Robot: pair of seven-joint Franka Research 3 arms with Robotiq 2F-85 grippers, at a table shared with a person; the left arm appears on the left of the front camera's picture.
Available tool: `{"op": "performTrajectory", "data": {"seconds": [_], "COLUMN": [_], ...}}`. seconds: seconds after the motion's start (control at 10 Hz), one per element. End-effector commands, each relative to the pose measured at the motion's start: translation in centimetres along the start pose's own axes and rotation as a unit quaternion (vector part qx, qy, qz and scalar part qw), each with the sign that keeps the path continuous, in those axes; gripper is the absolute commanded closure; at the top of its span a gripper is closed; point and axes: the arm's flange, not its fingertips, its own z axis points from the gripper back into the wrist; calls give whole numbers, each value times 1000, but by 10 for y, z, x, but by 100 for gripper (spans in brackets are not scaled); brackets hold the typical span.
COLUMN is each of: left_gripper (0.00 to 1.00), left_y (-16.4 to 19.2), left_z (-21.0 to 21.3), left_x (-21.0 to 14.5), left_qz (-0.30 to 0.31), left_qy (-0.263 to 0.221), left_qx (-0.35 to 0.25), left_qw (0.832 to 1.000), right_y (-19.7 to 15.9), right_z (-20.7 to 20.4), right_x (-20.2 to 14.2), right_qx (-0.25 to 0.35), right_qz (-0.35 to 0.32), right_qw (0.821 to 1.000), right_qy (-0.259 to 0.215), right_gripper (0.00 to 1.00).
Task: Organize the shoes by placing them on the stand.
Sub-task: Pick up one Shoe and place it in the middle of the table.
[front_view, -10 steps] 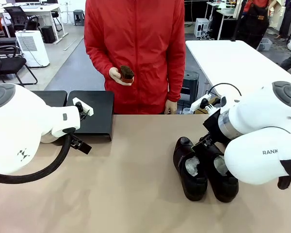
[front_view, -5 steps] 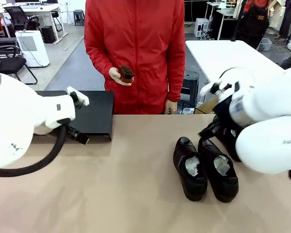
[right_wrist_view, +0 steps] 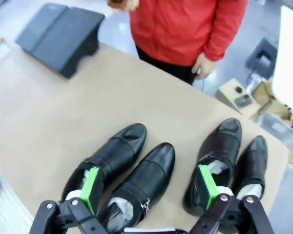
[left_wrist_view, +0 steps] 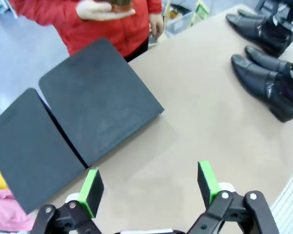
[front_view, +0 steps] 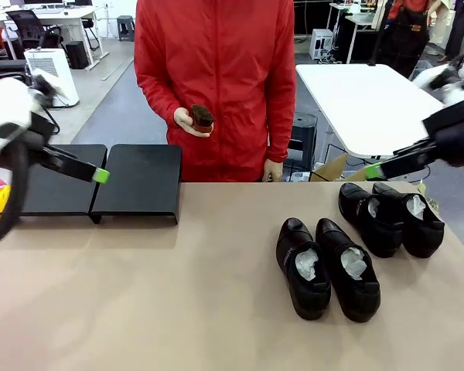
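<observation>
**A:** Which way did the shoes lie?

**B:** All four shoes [front_view: 294,239] lay on the tan table [front_view: 178,309]. Their long axes ran from the robot's side toward the person [front_view: 216,77]. The toes were at the far end, swung a little to the robot's left, and the openings stuffed with white paper [front_view: 307,264] were nearer the robot. The near pair [front_view: 332,236] sat side by side, right of the middle. The far pair [front_view: 356,202] sat beyond it, close to the table's right and far edges.

**A:** And the stand?

**B:** The stand [front_view: 139,182] sat at the far left edge, well apart from the shoes, its two slanted black panels side by side.

**A:** The grippers?

**B:** The left gripper [left_wrist_view: 149,185] hung above the table near the stand, jaws wide apart and gripping nothing. The right gripper [right_wrist_view: 149,186] hung over the shoes' heel ends, jaws just as wide and clear of the leather.

**A:** What did each view add?

**B:** The left wrist view gave the seam between the panels from above, and a pink and yellow bundle [left_wrist_view: 7,217] by the stand's outer end. The right wrist view looked into the four openings from the heel side and caught a cardboard box [right_wrist_view: 229,92] beyond the far edge. The front view gave the person's hand [front_view: 184,120] holding a small brown brush [front_view: 203,116], and the room behind: grey floor [front_view: 116,116], a white table [front_view: 363,100], black chairs [front_view: 8,100] and a white boxy unit [front_view: 50,73].
</observation>
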Motion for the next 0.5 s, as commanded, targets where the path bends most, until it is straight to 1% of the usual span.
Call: {"op": "performTrajectory", "data": {"seconds": [0.0,0.1,0.3,0.4], "left_gripper": [0,0,0,0], "left_y": [0,2,12,15], "left_z": [26,42,49,49], "left_x": [-32,-38,-43,-44], "left_qz": [-9,-8,12,14], "left_qy": [-27,-43,-48,-52], "left_qx": [-3,-12,-25,-50], "left_qw": [1000,999,998,997], "right_y": [-6,-18,-26,-29], "right_z": [30,44,51,53], "right_x": [-49,-61,-72,-76], "right_qx": [35,87,109,104], "right_qz": [13,21,22,22], "right_qw": [999,996,993,994], "right_qy": [-36,-30,-35,-27], "right_gripper": [0,0,0,0]}}
